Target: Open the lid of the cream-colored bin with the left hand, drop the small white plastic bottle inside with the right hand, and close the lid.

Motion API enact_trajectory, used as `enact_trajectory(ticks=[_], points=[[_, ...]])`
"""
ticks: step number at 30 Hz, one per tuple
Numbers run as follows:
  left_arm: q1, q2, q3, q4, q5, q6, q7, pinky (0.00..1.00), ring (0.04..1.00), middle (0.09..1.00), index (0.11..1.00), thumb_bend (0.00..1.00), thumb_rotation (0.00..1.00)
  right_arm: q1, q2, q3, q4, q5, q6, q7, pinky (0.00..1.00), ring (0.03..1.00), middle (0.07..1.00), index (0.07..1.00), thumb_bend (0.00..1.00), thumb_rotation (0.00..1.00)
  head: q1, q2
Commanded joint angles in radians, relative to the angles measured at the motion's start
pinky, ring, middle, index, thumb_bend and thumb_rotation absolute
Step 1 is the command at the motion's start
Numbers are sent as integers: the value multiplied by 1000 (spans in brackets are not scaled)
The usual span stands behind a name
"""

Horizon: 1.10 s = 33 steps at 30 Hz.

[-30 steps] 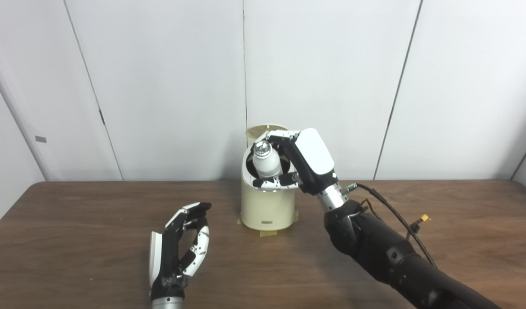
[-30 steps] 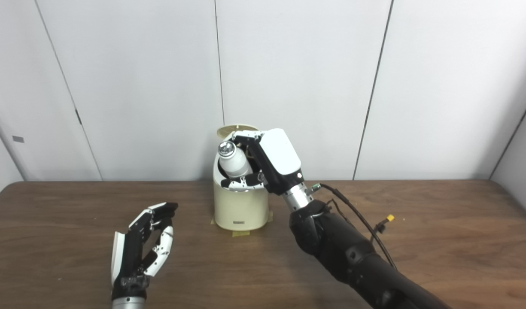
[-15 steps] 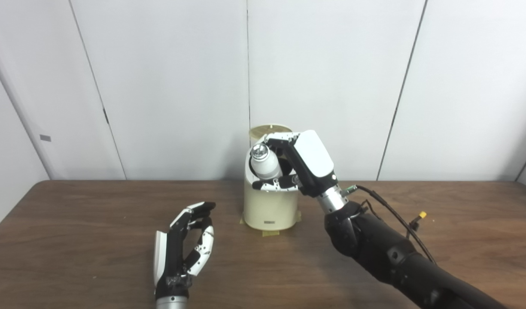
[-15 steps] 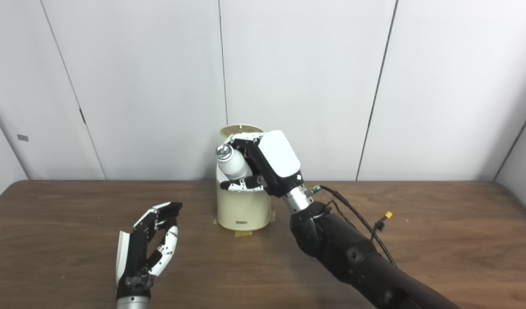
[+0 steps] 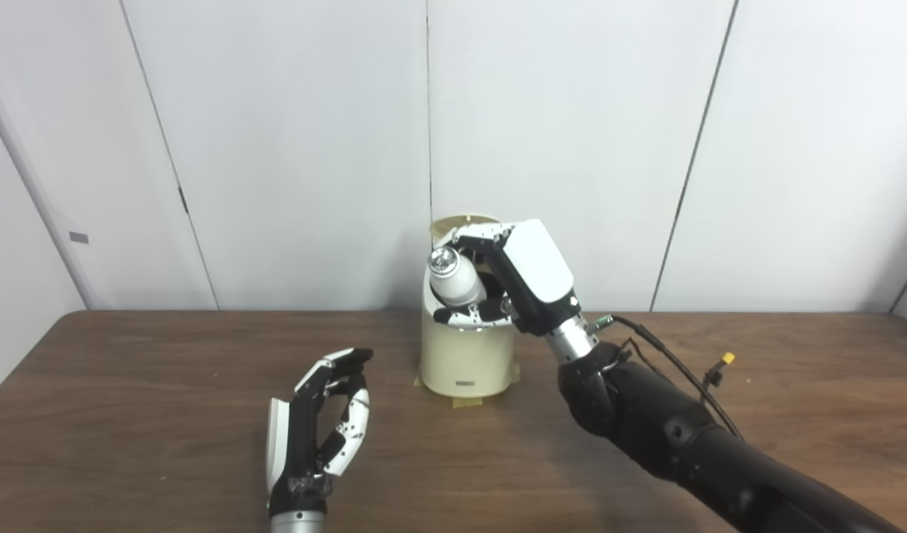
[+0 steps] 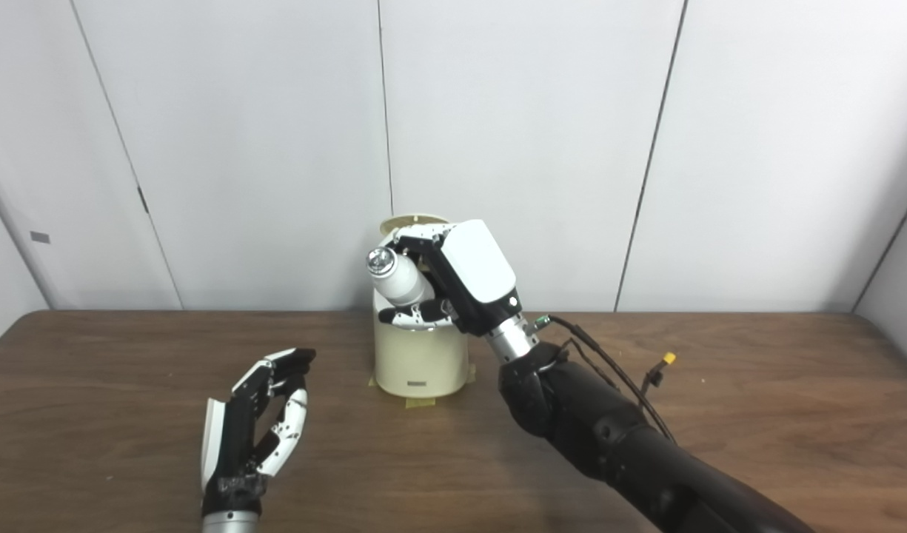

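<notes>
Right hand: the right hand [image 5: 523, 277] is up over the bin, fingers [image 5: 472, 314] wrapped round the white bottle, clamped on it.
White bottle: the white bottle [image 5: 457, 280] sits in that grip, tilted, silver cap aimed up and away to the left of the palm, its lower end in the mouth of the bin.
Bin: the cream bin [image 5: 464, 355] stands directly beneath the right hand, on the table [image 5: 127, 400].
Lid: the lid [image 5: 464, 220] is up, showing just behind the right hand's fingertips.
Left hand: the left hand [image 5: 316, 433] holds nothing, fingers loosely curled and apart, low above the table, well to the left of the bin and nearer the camera.
Contact: left hand touches neither bin nor lid.
</notes>
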Motion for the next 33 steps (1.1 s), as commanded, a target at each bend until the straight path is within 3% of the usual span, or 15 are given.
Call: enact_trajectory(ticks=[1,15,33], points=[[66,-24,-17,32,25,-7,16,657,727,734,702,127,434,-77,-15,-1,-4,0,-20,-45,317,390,490,534,513,0,0,1],[65,-27,-20,34,29,1,17,660,729,735,698,121,387,-110,-20,44,22,-8,-20,-95,323,396,486,536,512,0,12,-4],[72,-28,-34,17,45,21,28,652,726,734,695,132,453,-122,-3,93,84,-2,-20,-118,350,417,491,507,516,0,30,-4]])
